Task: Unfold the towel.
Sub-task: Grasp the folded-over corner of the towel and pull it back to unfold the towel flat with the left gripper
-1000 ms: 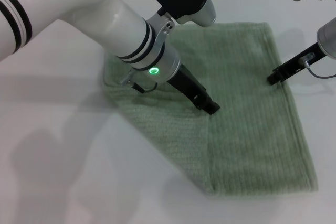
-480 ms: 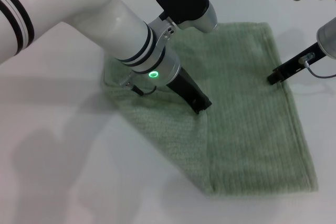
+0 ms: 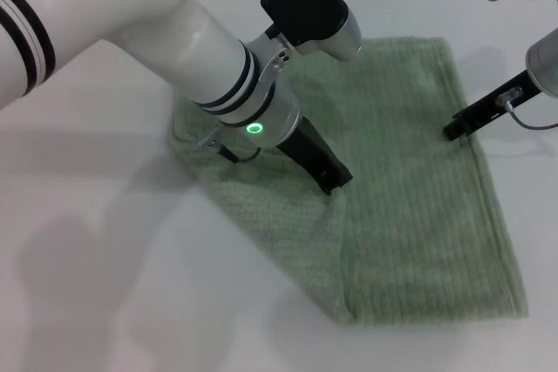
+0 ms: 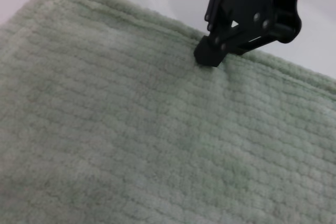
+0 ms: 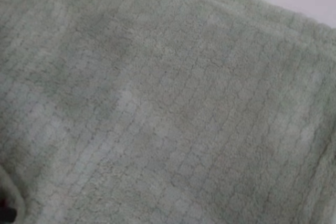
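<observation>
The towel [image 3: 410,189] lies on a white table [image 3: 105,285], occupying the centre and right of the head view frame. It is pale green with a fine ribbed weave. It is still folded: an upper layer covers the lower left portion, and its edge runs roughly vertically down the middle of the cloth to the lower centre of the frame. The doubled cloth extends toward the left, tapering along a diagonal edge.

The left gripper [image 3: 336,182] is at the centre of the head view, pressed down onto the towel at the upper end of the upper layer's vertical edge. The cloth puckers slightly around the tip. Whether its fingers are spread or closed, and whether any fabric is pinched, cannot be told from these views.

The right gripper [image 3: 454,131] is at the upper right of the head view, its tip touching the towel at the right-hand hem. The left wrist view shows this same tip [image 4: 209,56] resting on the hem, at upper centre of that frame. Its fingers appear drawn together, but a hold on the cloth cannot be confirmed.

The right wrist view is filled by towel surface [image 5: 168,108], with a strip of table at the upper right corner.
</observation>
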